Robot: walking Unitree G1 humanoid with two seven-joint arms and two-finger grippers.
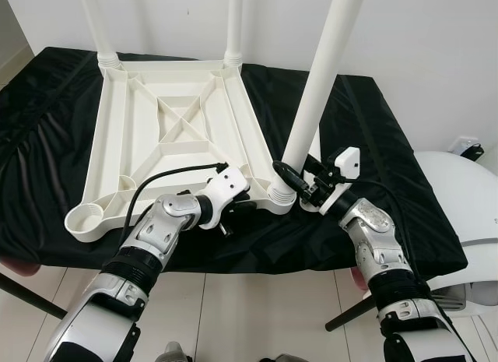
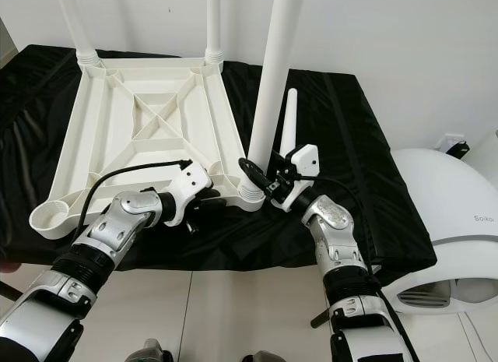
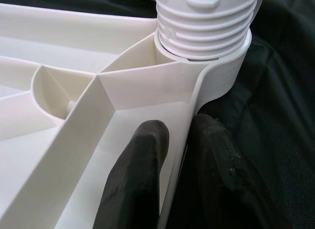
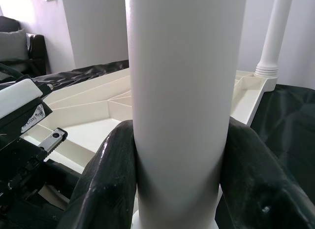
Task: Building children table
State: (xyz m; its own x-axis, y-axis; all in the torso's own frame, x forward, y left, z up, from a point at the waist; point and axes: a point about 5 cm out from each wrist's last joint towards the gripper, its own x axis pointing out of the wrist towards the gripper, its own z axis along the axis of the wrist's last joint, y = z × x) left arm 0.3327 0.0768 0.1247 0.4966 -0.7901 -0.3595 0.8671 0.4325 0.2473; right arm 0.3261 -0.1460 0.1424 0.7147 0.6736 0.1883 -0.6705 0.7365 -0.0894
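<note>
1. White table top (image 1: 156,136) lies upside down on a black cloth (image 1: 366,144); 2 legs stand upright in its far corners.
2. My right gripper (image 1: 294,183), forearm angled in from the near right, has both fingers (image 4: 106,184) clamped on a third table leg (image 1: 319,89) just above its near-right corner socket.
3. My left gripper (image 1: 237,202), arm bent inward, pinches the top's near rim (image 3: 179,140) beside that socket, 1 finger (image 3: 142,175) inside, 1 outside.

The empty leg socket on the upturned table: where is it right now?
In the left eye view, the empty socket is the tabletop's near-left corner, on the black cloth, left of the left gripper.
</note>
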